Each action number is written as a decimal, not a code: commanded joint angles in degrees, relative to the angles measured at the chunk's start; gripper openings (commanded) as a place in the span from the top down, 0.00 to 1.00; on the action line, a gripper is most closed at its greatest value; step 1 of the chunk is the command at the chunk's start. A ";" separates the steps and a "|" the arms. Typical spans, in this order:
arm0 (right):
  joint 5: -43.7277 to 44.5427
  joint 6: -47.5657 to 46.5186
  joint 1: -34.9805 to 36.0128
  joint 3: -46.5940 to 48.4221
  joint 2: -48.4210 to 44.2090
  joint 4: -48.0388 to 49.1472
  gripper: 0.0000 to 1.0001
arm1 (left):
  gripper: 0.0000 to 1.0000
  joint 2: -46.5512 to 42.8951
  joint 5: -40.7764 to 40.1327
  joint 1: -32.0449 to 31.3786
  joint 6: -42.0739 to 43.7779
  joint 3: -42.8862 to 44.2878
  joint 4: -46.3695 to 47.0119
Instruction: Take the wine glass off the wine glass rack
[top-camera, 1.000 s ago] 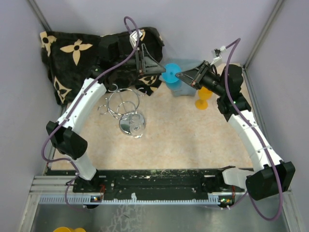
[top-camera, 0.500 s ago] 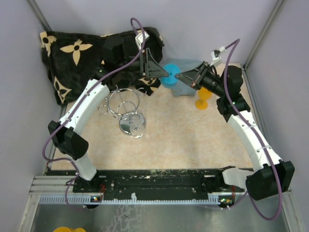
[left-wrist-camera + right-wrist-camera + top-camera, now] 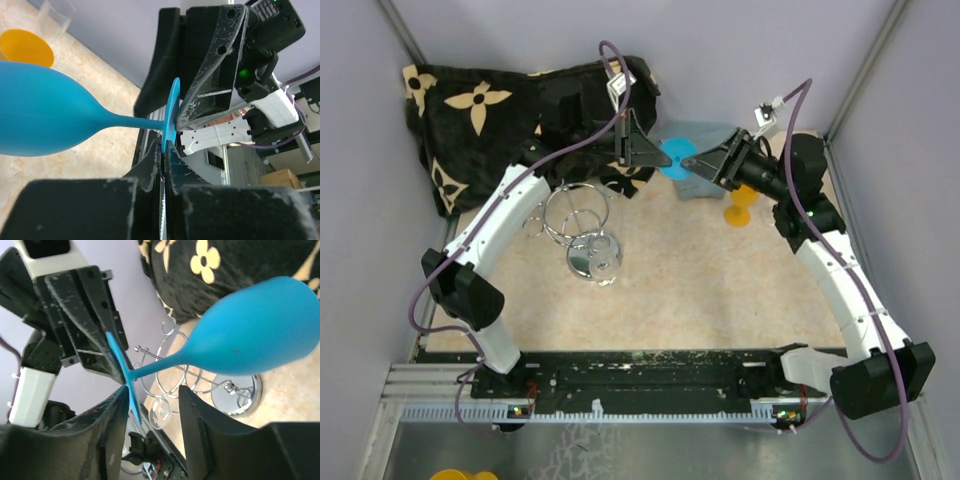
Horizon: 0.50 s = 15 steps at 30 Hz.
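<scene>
The left gripper (image 3: 165, 148) had just pinched the flat foot of the blue plastic wine glass (image 3: 45, 120) as the right gripper (image 3: 150, 405) spread its jaws, handing over the glass mid-air, well apart from the silver chrome wire rack (image 3: 578, 212).

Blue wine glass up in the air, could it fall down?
It might. The left end effector pinches only the thin foot edge of the blue wine glass, and the bowl hangs straight down below, so it could tip or slip. The right end effector is open at the edge of the foot and gives no support. The orange glass stands close by and could get hit.
</scene>
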 commanded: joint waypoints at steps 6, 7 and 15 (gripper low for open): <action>6.82 -13.47 -6.68 15.18 -4.19 -24.10 0.39 | 1.00 -1.37 -4.62 -3.70 29.79 8.81 -14.92; 6.42 -14.15 -8.72 16.68 -4.17 -25.89 0.39 | 1.00 -1.44 -6.34 -4.96 34.86 9.25 -17.94; 6.06 -19.59 -13.73 31.35 0.59 -39.50 0.39 | 1.00 -7.07 -32.84 -23.99 76.87 -3.29 -26.75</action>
